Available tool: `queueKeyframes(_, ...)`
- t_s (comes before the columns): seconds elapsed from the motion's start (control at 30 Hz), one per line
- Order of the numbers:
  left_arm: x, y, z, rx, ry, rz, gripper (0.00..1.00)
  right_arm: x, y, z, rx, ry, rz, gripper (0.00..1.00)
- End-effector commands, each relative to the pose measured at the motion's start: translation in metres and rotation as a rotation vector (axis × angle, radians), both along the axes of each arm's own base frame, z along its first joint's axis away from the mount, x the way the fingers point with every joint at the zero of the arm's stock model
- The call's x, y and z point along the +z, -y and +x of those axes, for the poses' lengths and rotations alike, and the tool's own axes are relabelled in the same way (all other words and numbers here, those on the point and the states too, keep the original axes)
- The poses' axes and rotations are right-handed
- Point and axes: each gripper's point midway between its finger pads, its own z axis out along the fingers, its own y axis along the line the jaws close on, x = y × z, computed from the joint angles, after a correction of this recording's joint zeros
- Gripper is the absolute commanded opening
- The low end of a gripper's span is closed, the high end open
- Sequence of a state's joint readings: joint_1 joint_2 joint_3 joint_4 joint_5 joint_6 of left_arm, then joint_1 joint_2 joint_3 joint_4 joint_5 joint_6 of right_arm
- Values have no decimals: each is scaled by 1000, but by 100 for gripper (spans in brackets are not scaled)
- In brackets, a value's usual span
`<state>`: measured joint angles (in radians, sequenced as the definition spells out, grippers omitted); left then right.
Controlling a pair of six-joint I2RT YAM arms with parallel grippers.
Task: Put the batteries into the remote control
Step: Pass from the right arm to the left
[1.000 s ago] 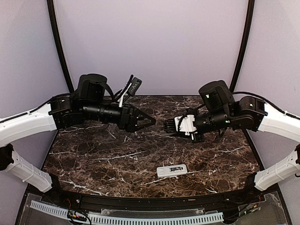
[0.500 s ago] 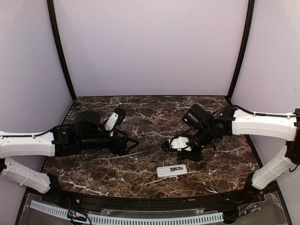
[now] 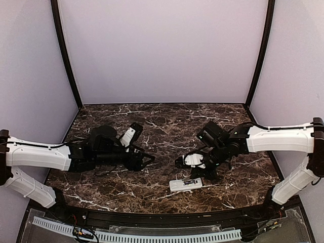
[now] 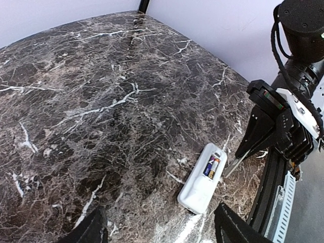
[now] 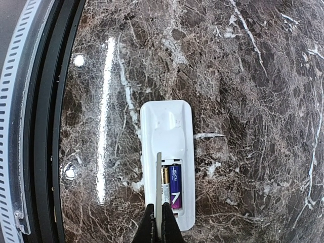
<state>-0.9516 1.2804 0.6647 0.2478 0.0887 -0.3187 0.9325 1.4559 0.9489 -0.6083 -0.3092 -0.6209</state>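
The remote control [image 3: 186, 184] [image 4: 195, 190] [image 5: 167, 126] lies face down near the table's front edge, its battery bay uncovered. Two batteries [image 5: 172, 185] [image 4: 212, 166] sit side by side in the bay, one purple, one gold and silver. My right gripper [image 5: 161, 225] [image 3: 180, 162] hovers just above the bay, shut on a thin flat cover piece [image 5: 158, 190] [image 4: 232, 167] that it holds edge-on over the left battery. My left gripper [image 3: 150, 160] [image 4: 159, 234] hangs low over the marble, left of the remote, open with nothing between its fingers.
A black raised rim [image 5: 48, 121] and a perforated white strip [image 3: 136, 236] run along the table's near edge, close to the remote. Pale walls [image 3: 162, 50] close off the back and sides. The right arm [image 4: 298, 76] fills the right side of the left wrist view.
Both arms have come down from mid-height closer to the marble and moved toward the remote. The right gripper has closed fully and now sits over the battery bay.
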Motion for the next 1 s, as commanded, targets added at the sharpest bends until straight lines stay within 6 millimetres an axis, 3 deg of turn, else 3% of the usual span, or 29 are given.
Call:
queueKeyframes(0.0,5,11,-14,-123,45,-40,69,14,-8,2,-23,-43,66,0)
queueKeyframes(0.13,24,12,-28,-218,173,-106,67,36,-13,-2,-50,-110,125,0)
queueKeyframes(0.23,37,19,-55,-350,306,-173,67,53,-15,-6,-69,-150,183,0)
queueKeyframes(0.3,33,30,-74,-459,375,-157,69,66,-16,-12,-72,-170,224,0)
queueKeyframes(0.47,11,63,-81,-579,366,-94,71,94,-19,-23,-72,-206,336,0)
queueKeyframes(0.6,24,90,-80,-606,384,-130,71,110,-24,-29,-70,-240,415,0)
queueKeyframes(0.73,39,104,-80,-617,362,-176,56,112,-25,-31,-68,-256,424,0)
queueKeyframes(0.97,38,109,-84,-623,345,-165,33,114,-26,-31,-68,-264,432,0)
